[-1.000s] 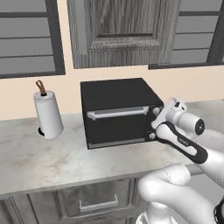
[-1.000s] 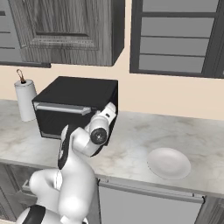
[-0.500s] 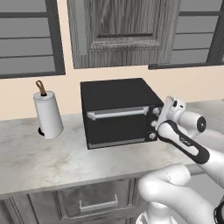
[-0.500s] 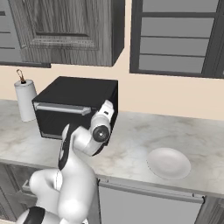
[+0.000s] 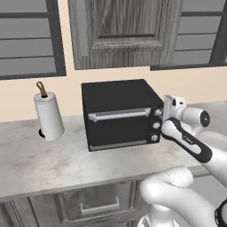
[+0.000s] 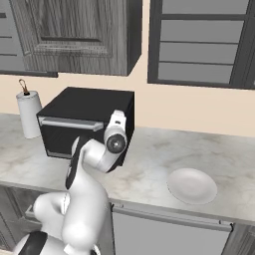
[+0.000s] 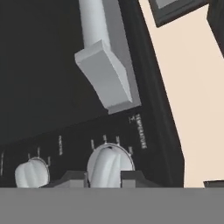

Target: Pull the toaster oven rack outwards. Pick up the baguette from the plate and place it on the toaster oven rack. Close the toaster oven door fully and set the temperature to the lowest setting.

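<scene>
The black toaster oven stands on the counter with its door up and closed, silver bar handle across the top. The rack and the baguette are hidden. My gripper is at the oven's front right, on the top knob of the column. In the hand view my gripper is shut on that pale round knob, one dark fingertip on each side, with the temperature label beside it. A second knob sits to its left. The white plate lies bare on the counter to the right.
A paper towel roll stands left of the oven. Grey wall cabinets hang above. Bare marble counter runs in front of the oven and between oven and plate. Drawers sit below the counter edge.
The hand has edged slightly up and turned more upright at the oven's knob column and the jaws have closed onto the top knob. The oven, plate and towel roll have not moved.
</scene>
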You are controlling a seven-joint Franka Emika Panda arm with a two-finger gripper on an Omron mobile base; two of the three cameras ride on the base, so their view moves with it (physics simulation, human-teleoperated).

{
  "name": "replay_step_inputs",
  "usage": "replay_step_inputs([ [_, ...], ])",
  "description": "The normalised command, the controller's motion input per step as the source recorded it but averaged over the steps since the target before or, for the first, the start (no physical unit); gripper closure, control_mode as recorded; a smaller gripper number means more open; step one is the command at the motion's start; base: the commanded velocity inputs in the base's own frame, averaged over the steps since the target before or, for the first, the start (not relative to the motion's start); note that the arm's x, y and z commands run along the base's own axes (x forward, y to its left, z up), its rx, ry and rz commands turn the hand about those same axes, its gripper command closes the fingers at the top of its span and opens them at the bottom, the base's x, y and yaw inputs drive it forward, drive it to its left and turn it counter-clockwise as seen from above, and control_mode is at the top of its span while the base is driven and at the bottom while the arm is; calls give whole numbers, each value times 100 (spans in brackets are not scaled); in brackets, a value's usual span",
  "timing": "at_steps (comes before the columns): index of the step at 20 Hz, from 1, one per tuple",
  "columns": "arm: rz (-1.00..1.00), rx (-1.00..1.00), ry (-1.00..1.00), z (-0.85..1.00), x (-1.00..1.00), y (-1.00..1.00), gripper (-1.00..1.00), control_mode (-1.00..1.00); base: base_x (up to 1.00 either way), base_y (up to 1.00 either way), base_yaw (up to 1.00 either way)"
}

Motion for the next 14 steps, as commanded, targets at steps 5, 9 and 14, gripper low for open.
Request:
replay_step_inputs([
  [5, 13, -31, 0, -74, 13, 1, 100, -100, 0, 0, 0],
  [9, 15, -31, 1, -81, 15, 0, 100, -100, 0, 0, 0],
  [14, 14, -31, 3, -80, 23, 4, 100, -100, 0, 0, 0],
])
